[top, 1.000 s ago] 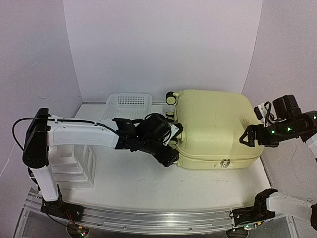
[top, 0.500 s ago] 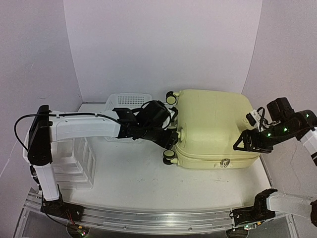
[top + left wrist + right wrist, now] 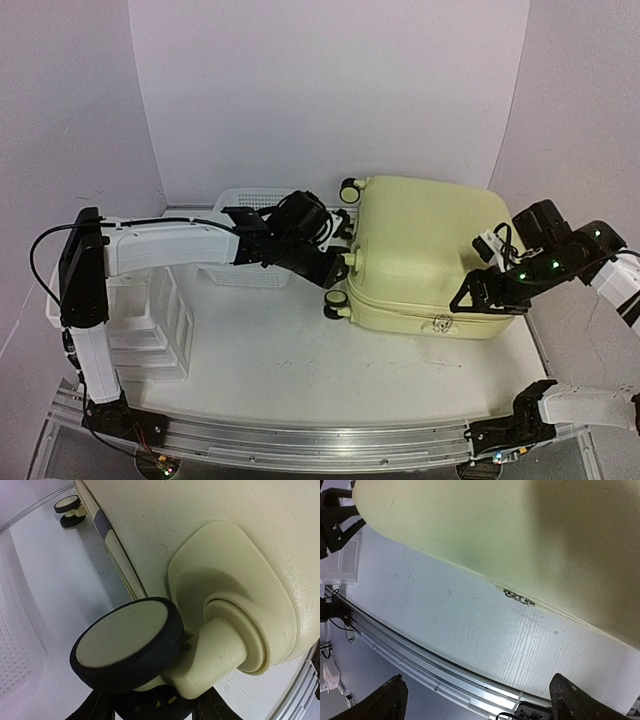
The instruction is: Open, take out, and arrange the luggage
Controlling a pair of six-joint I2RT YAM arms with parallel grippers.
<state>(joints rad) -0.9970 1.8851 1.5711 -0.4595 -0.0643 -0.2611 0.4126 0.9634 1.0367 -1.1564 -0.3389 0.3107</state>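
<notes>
The left gripper (image 3: 337, 272) reaches a wheel (image 3: 125, 640), grip unclear; the right gripper (image 3: 472, 298) gapes beside the luggage (image 3: 425, 250), lying crosswise, wheels pointing left.

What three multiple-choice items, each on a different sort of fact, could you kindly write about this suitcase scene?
1. Where is the white mesh basket?
A. left of the luggage, by the back wall
B. on top of it
C. at the near edge
2. What colour is the luggage shell?
A. red
B. pale yellow
C. black
3. What state is the luggage in?
A. wide open
B. closed
C. split into two halves
Answers: 1 A, the top view shows it there; 2 B, every view shows pale yellow; 3 B, the shell is whole and no lining shows.
</notes>
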